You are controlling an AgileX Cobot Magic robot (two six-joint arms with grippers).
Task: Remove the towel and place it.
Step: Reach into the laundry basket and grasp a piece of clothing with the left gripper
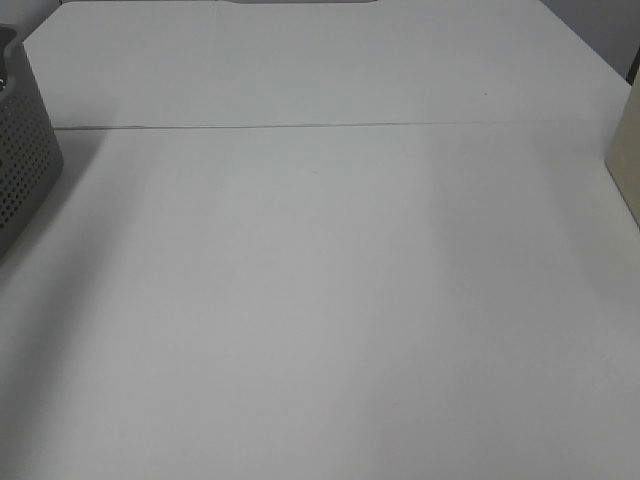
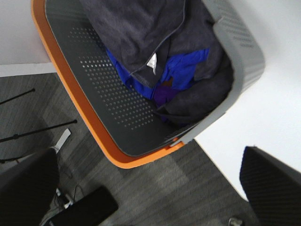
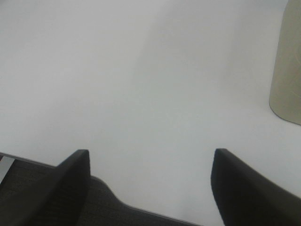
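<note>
Hovering above the basket at the far left, my left claw gapes wide and holds nothing. The towel lies heaped inside, over a blue cloth. Rightward lies the table, then my right claw, spread and empty. By my reckoning nothing is done yet: grabbing, lifting and placing all remain.

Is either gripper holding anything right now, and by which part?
Nothing is held. The left gripper has its jaws apart, clear of the towel in the basket; the right gripper has its jaws apart over the table.
</note>
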